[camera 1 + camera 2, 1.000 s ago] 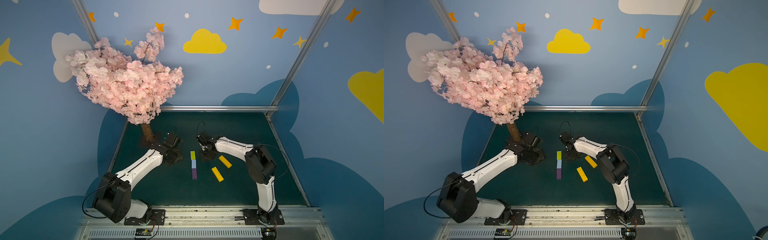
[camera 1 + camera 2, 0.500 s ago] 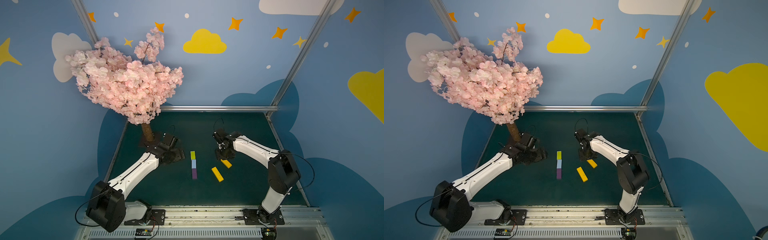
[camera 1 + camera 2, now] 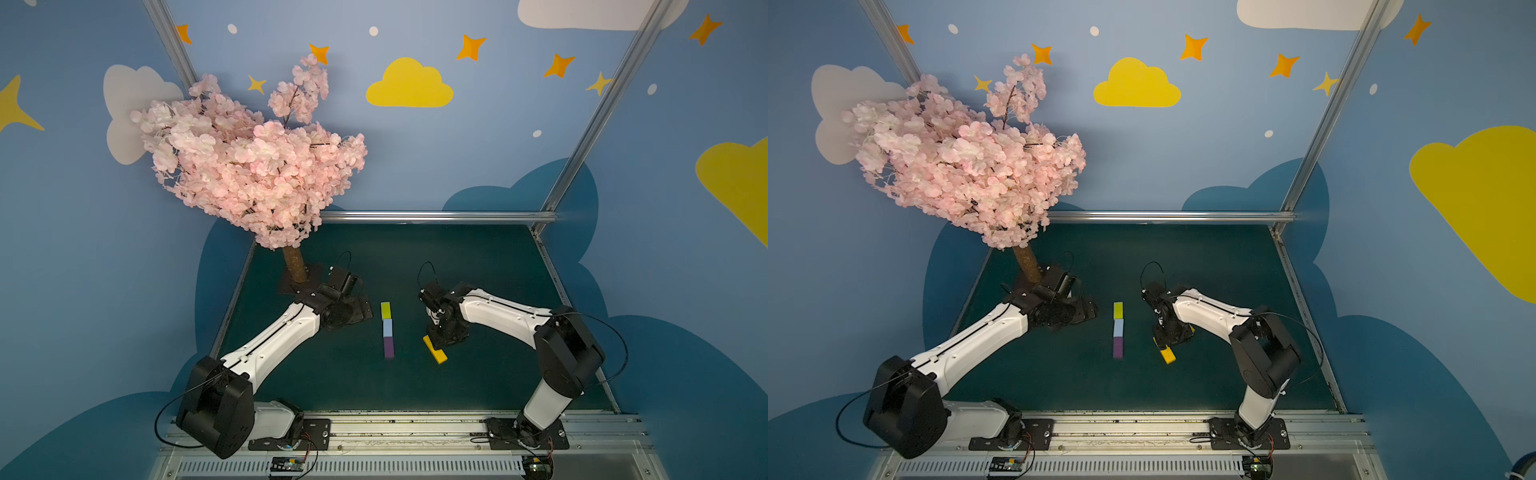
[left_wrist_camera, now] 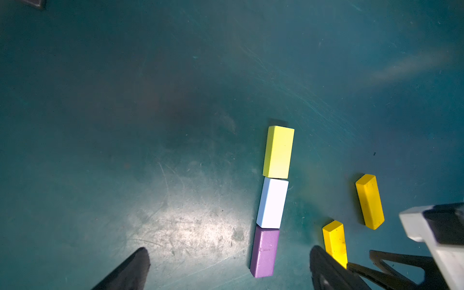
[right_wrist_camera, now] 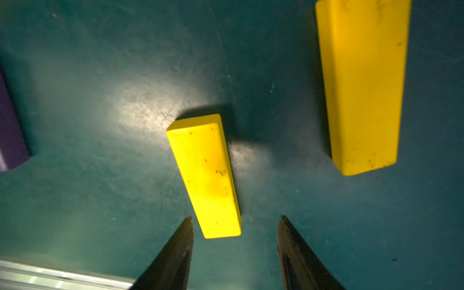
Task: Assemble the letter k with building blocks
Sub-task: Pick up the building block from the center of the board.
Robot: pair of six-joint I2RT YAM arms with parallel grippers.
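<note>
Orange-yellow next: swung right gripper (image 5: pixel 236 218) from lime block (image 4: pixel 278 152) over to nearer orange-yellow block (image 5: pixel 204 175), tips part-spread, gripping nothing. Pulled left gripper (image 4: pixel 228 248) back toward tree (image 3: pixel 249 166), now spread wide. Kept lime, light blue block (image 4: pixel 272 203) and purple block (image 4: pixel 265 251) in line, touching, unmoved.

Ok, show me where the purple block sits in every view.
In a top view: purple block, at the near end of the stem.
In a top view: same place.
Left wrist: stem's end, touching the light blue block.
Right wrist: cut off at the frame's edge.
Shared landmark: the orange-yellow block nearest it.
</note>
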